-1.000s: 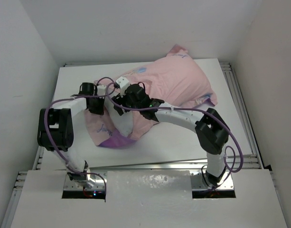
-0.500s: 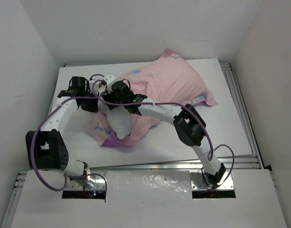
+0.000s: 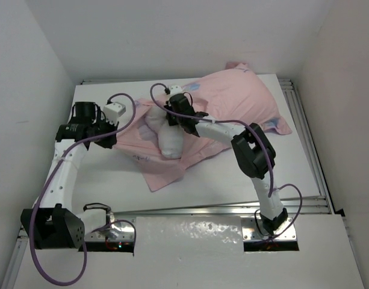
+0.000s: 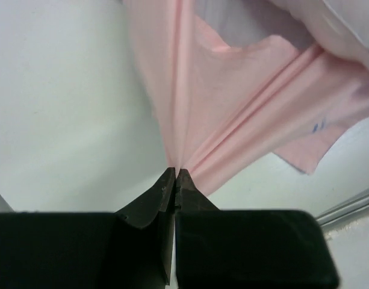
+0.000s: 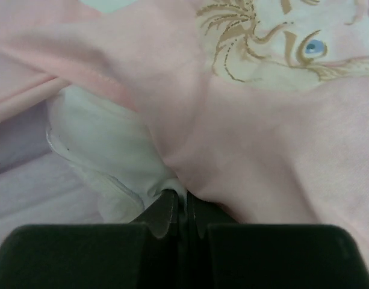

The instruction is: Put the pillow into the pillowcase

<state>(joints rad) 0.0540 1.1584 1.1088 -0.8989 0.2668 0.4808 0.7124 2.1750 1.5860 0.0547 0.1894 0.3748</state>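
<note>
Left gripper [image 4: 175, 174]: jaws pressed together, pinching a gathered fold of the pillowcase [image 4: 232, 108] — the fabric is fanning out taut from the tips.
Right gripper [image 5: 179, 201]: jaws pressed together, nipping the pillow's white cloth at the case's mouth, hard against the pink edge; whether the pink edge is caught too cannot be told.
Pillow position: lying mostly inside the case toward the far right of the table [image 3: 220, 180], with one white end bulging out between the two arms.
Progress: judged largely done.
Outstanding: the mouth is not yet covering the exposed end — it needs drawing over.
</note>
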